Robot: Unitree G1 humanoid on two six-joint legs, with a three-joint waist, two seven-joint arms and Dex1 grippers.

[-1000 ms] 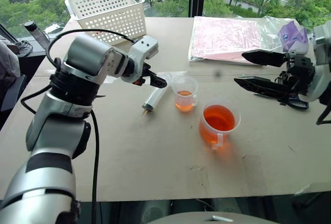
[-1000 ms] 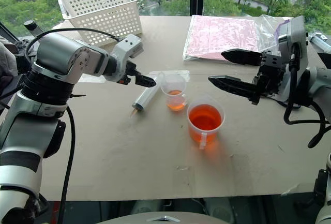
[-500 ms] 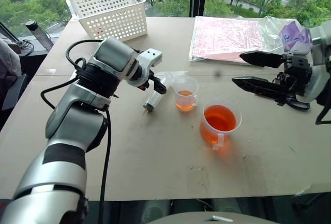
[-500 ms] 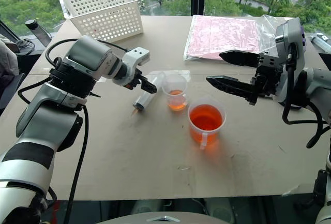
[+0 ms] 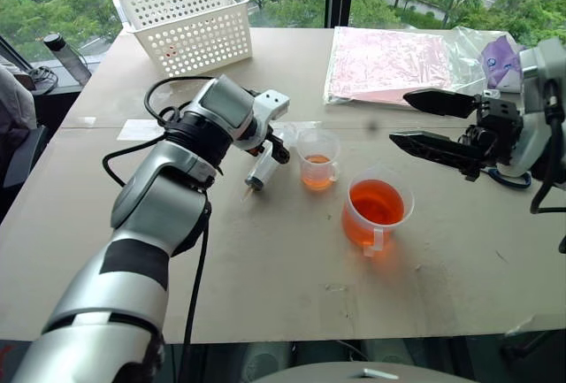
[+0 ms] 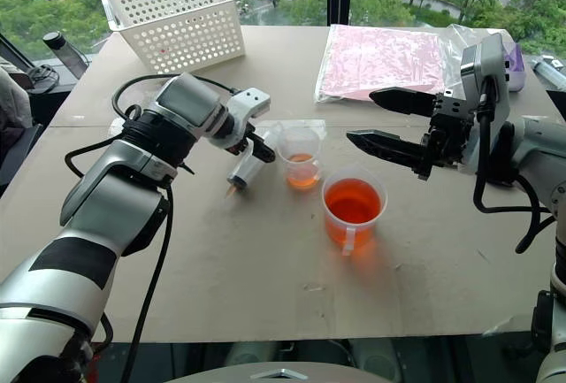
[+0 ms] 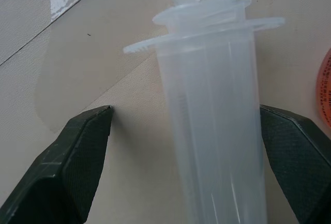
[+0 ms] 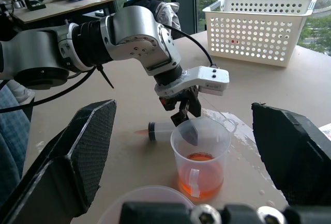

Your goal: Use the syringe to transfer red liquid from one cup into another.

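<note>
Syringe (image 5: 263,169) lies flat on the tabletop (image 5: 265,259) just left of the small cup (image 5: 317,160), long axis running diagonally, orange tip toward the robot. Left gripper (image 7: 186,125) is open, fingers straddling the barrel near the flange end, apart from it, so it's the arm to grasp. Right gripper (image 6: 389,122) hangs open, well off, past the handled cup (image 6: 353,209) of red liquid (image 6: 353,202).

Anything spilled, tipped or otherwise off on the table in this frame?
Nothing stands out. The handled cup and small cup stand upright with red liquid inside, and the syringe lies flat beside the small cup, between the open left gripper's fingers.
</note>
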